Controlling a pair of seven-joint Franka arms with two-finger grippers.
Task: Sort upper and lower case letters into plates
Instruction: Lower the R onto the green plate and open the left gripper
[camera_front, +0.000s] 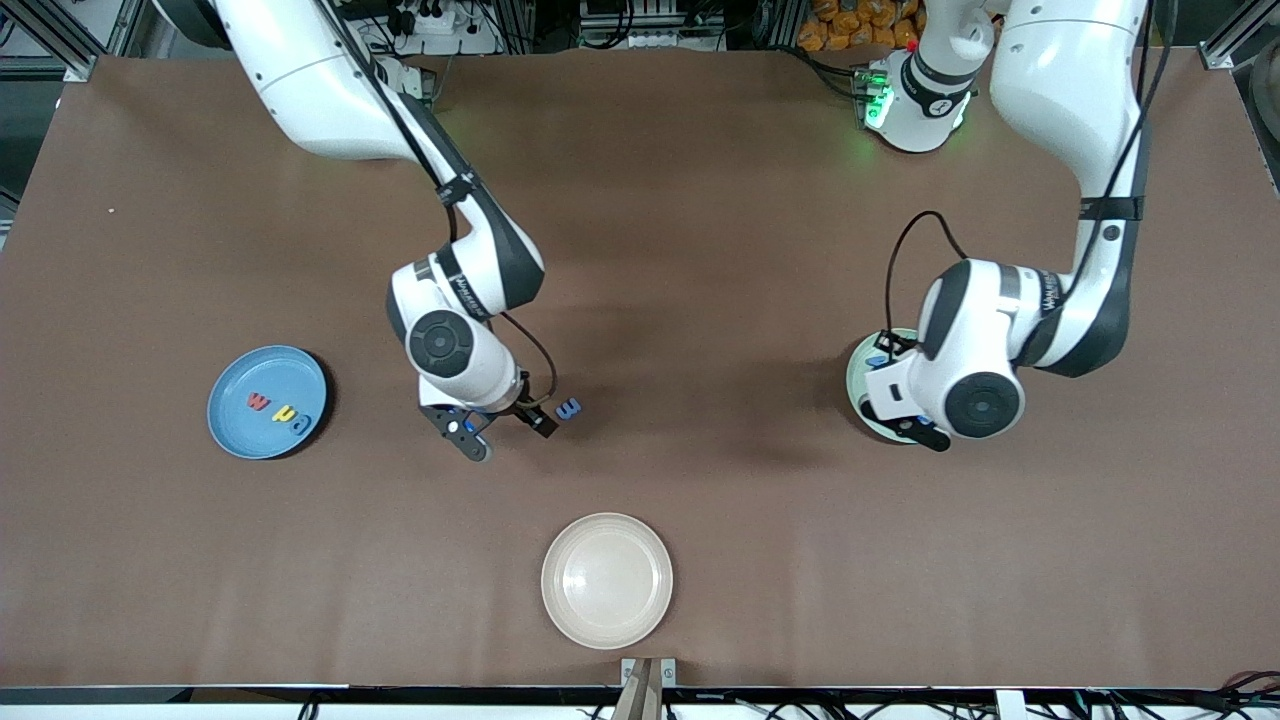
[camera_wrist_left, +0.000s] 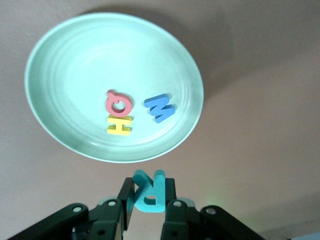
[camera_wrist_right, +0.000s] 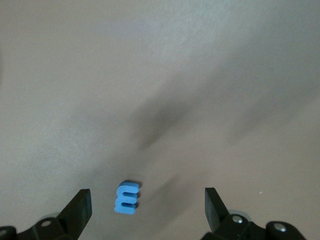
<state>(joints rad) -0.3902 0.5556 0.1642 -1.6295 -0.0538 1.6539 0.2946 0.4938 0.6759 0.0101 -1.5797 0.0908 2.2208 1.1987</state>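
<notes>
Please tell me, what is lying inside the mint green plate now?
In the mint green plate lie three foam letters: a red Q, a yellow H and a blue M. The left gripper holds a teal R over its edge. In the front view the arm covers most of the plate.

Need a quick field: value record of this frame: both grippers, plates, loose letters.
left gripper: shut on teal letter R, over the mint green plate's edge
mint green plate contents: red Q, yellow H, blue M
right gripper: fingers open, over blue letter m lying on the table
light blue plate contents: three small letters
cream plate: nearest the front camera
</notes>
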